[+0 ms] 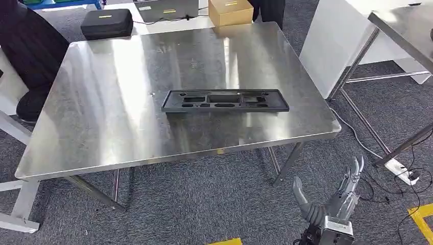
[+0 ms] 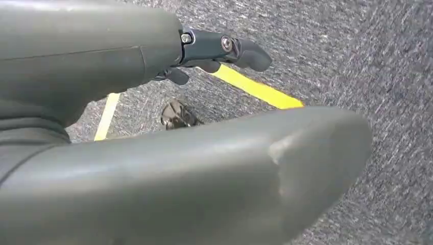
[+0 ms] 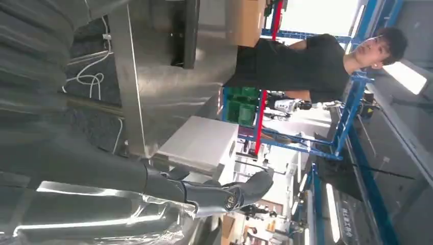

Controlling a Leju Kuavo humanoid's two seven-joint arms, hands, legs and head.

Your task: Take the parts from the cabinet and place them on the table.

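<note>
One black part [image 1: 225, 100] already on table [image 1: 102, 127], centre. Your right hand [image 1: 334, 201] at 5 o'clock, fingers spread, empty. Left hand [image 2: 204, 153] state unclear.

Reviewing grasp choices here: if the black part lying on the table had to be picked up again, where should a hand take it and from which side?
Probably mid-length on the black part's near long edge, coming from the robot's side. It lies flat and long, parallel to the table's near edge. The right hand is held up, holding nothing.
</note>
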